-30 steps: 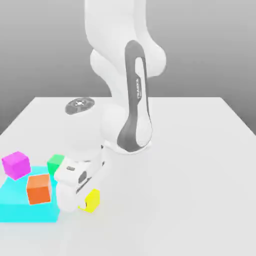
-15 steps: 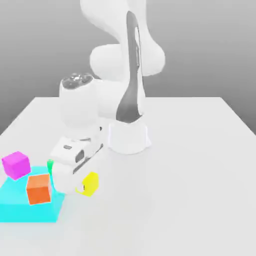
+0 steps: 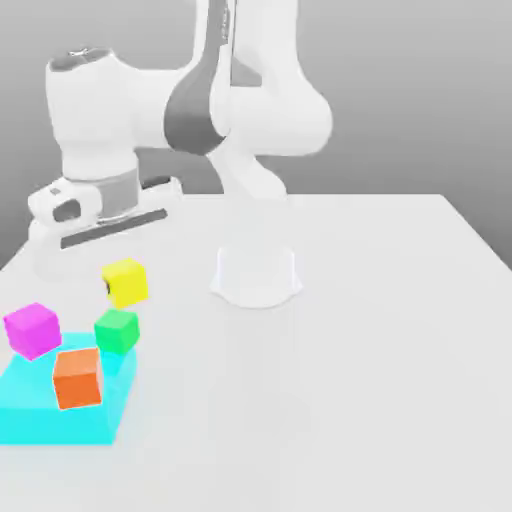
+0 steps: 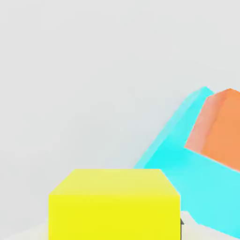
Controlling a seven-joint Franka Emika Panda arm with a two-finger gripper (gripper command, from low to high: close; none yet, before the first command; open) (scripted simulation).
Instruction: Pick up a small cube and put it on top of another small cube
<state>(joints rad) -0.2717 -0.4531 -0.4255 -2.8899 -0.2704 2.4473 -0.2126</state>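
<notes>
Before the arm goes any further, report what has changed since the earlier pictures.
The gripper has carried the yellow cube up and toward the exterior view's left, near the green cube. The hold is unchanged. The magenta cube, orange cube and cyan block stayed put.

No words or numbers can be read; faint marks (image 3: 225, 24) near twelve o'clock on the robot arm (image 3: 262, 118) are illegible.
</notes>
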